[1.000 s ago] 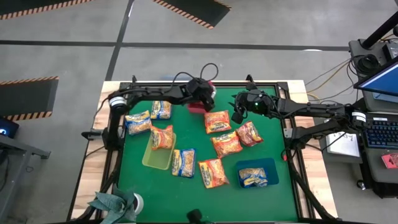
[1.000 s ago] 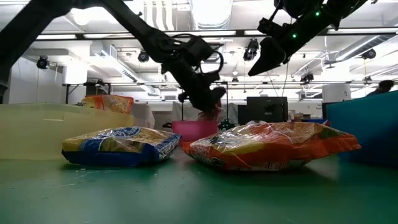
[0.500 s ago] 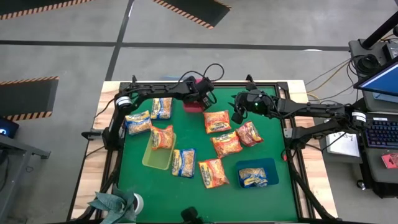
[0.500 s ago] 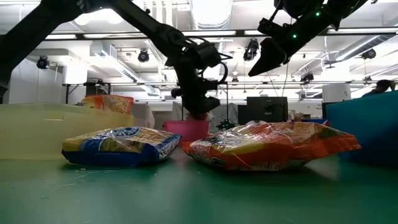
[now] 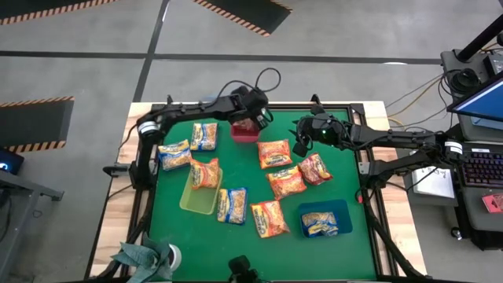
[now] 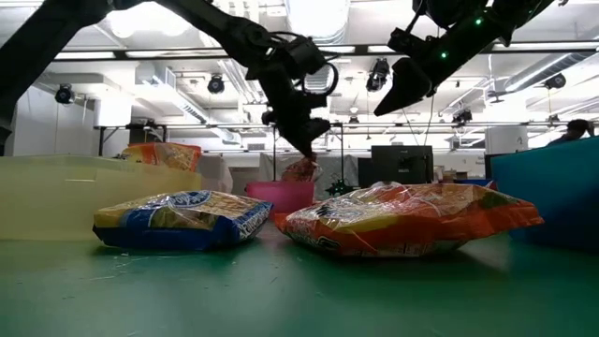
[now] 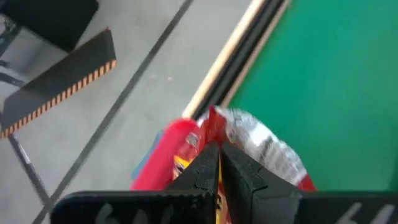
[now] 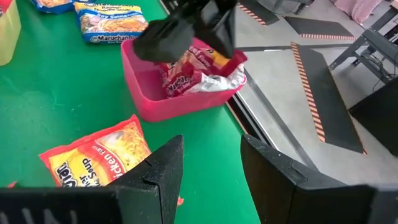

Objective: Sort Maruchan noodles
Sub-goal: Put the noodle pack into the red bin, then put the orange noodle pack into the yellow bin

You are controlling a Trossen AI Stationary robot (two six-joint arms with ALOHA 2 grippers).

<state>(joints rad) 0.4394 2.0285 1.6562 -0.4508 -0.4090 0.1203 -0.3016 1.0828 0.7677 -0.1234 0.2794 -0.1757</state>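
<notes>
Left gripper (image 5: 250,119), jaws pinched shut on a red packet (image 8: 186,71), is lifting it from the pink tray (image 5: 244,132) at the green tabletop's (image 5: 346,181) far edge. Right gripper (image 5: 299,145), jaws half-open and empty, is hanging nearby.

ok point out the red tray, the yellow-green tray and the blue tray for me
red tray (image 8: 149,102), right wrist view, on its near outer wall
yellow-green tray (image 5: 198,206), high view, on the bare floor of its lower half
blue tray (image 5: 314,207), high view, on its upper rim
</notes>
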